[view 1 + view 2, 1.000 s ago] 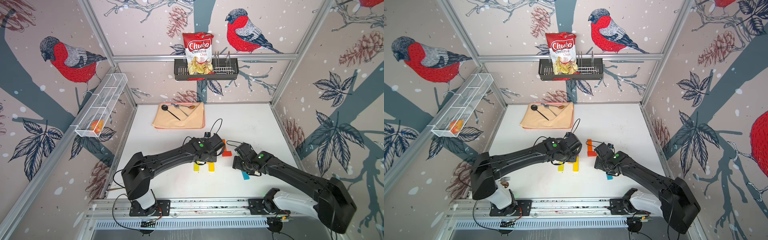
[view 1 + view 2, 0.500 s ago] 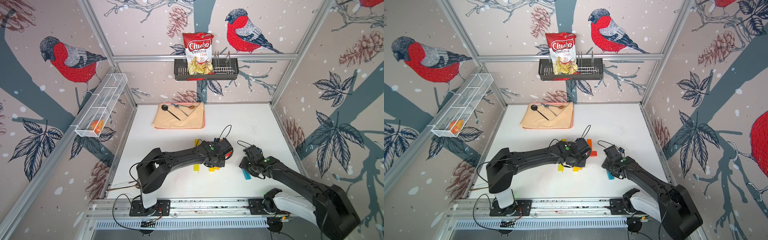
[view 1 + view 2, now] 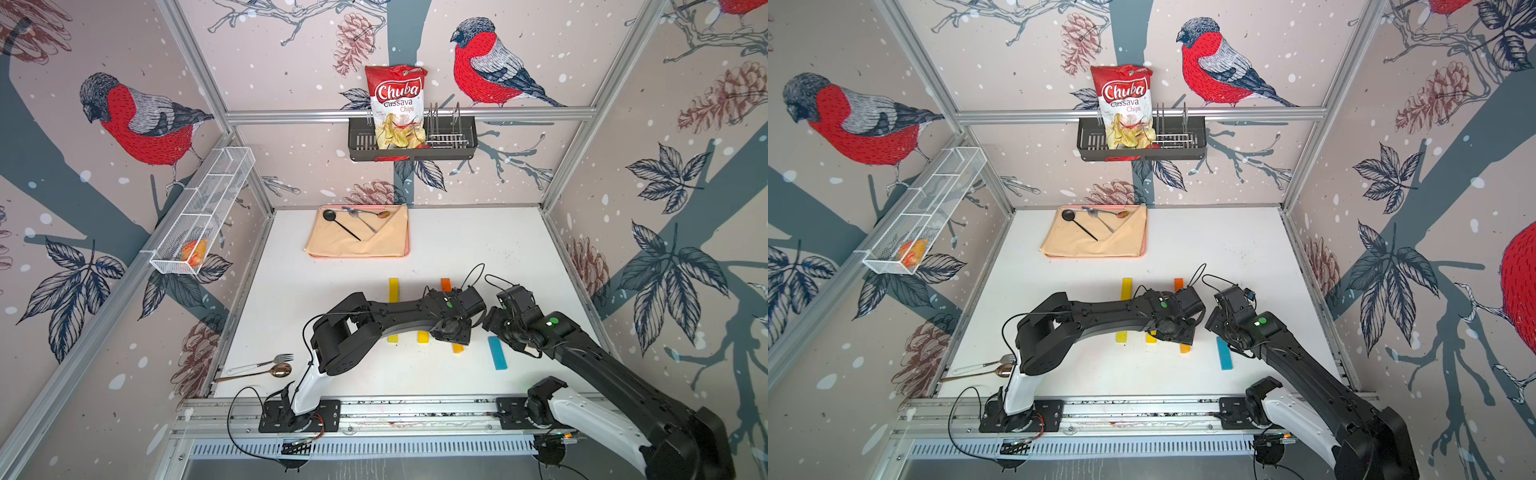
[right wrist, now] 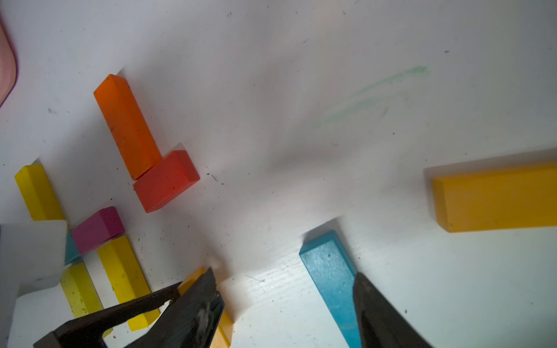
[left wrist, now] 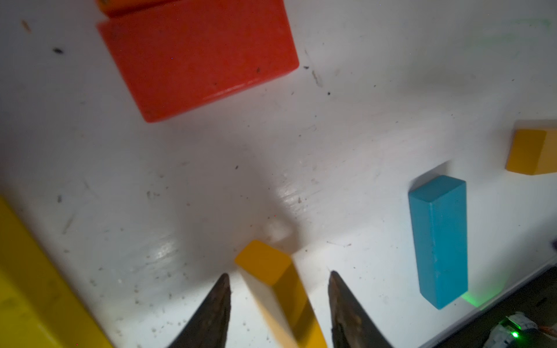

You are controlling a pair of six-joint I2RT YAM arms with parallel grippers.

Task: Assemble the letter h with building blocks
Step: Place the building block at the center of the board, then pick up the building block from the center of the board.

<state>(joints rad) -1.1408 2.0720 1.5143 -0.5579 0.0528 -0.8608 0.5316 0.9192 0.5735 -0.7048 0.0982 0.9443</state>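
Since a second ago the left gripper [image 5: 278,284] is opened off the amber block [image 5: 265,262], which is left lying on the white table [image 5: 361,120] between parted jaws; the right gripper [image 4: 284,286] is held open and empty beside the teal block [image 4: 328,265]; one placement is judged done

In both top views the left arm [image 3: 395,316] hides most blocks [image 3: 423,337] at three o'clock of the yellow block [image 3: 393,291]; the amber block [image 5: 265,259] at the left pincer [image 5: 278,274] is blurred, edge-cut.
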